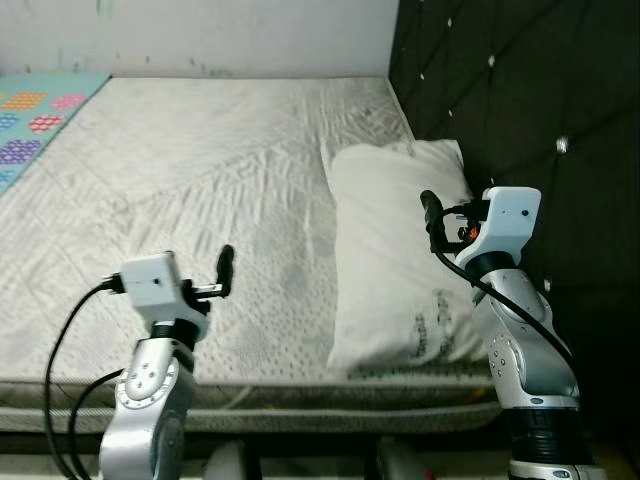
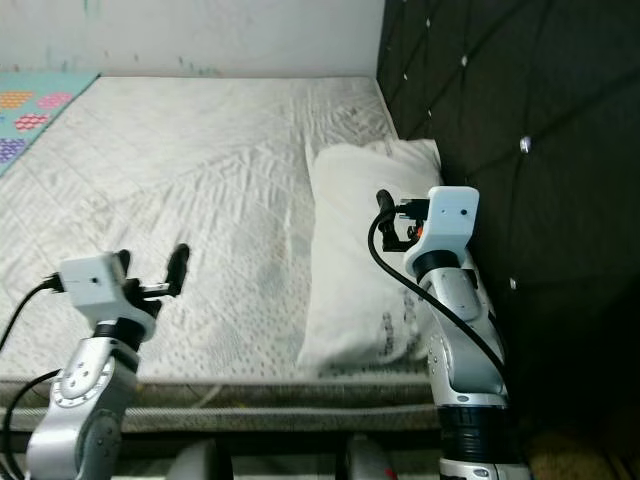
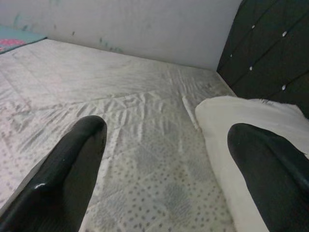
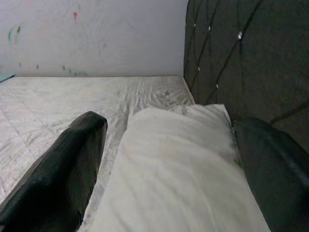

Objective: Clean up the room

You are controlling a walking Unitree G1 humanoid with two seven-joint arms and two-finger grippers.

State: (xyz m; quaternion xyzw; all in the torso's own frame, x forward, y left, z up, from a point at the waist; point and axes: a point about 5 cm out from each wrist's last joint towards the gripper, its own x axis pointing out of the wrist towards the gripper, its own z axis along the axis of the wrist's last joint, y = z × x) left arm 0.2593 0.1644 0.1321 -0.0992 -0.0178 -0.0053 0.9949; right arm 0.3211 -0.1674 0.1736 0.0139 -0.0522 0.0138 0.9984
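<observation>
We hover right end effector (image 4: 169,159) spread wide over pillow (image 1: 395,255) on bed (image 1: 200,180); left end effector (image 3: 164,159) wide too. Pillow looks soft, light, floppy — we pinch nothing now.

My arms are showing as silver, jointed metal tubes with round bosses at the joints. Each is ending in a boxy white wrist housing, and black cables are looping out behind each housing and running back along the arm. On my right wrist (image 1: 510,215) something small and orange is glowing beside the black bracket, just behind my right claw (image 1: 432,215). My left claw (image 1: 224,272) is wearing the same long, glossy black fingers (image 3: 72,169), rounded at the tips and catching faint highlights. My lower right arm is turning black near its base.
</observation>
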